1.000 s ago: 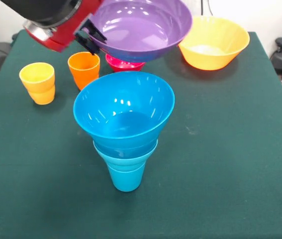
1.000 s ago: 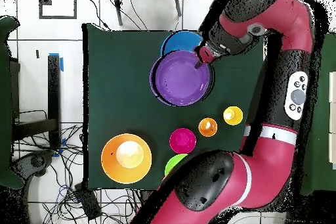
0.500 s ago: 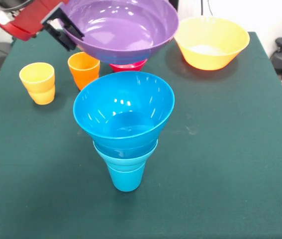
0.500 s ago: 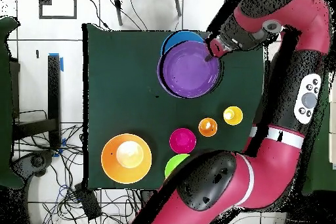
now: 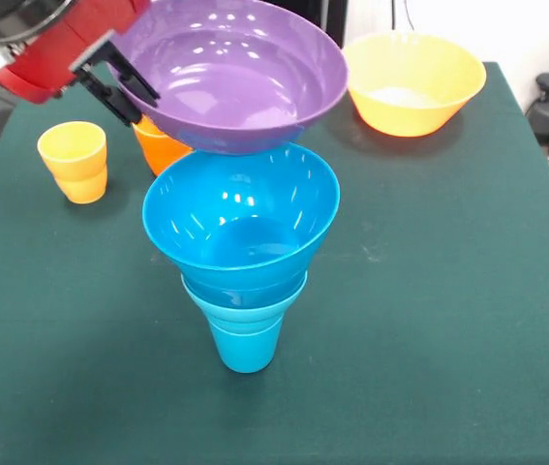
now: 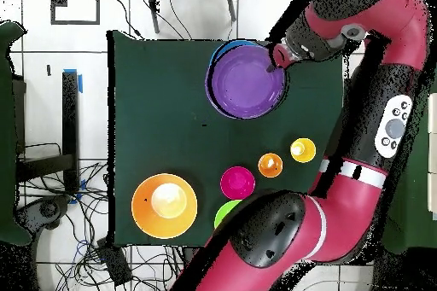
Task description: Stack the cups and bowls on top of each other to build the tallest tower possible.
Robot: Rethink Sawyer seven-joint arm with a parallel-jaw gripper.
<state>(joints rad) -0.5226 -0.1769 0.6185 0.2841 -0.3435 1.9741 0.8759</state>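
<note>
- Gripper (image 5: 119,82) is pinching the purple bowl (image 5: 230,73) by its rim, closed on it.
- Purple bowl is hanging tilted just above the blue tower (image 5: 242,252), mid-table.

Gripper (image 5: 119,82) clamps the rim of the purple bowl (image 5: 230,73), held in the air over the blue bowl stack (image 5: 242,228); no gap shows between the two. Just below the gripper stands the orange cup (image 5: 161,145), with the yellow cup (image 5: 74,161) beside it. Past the purple bowl's opposite rim sits the yellow-orange bowl (image 5: 414,82). The green cloth (image 5: 448,291) in front of the stack lies bare.
</note>
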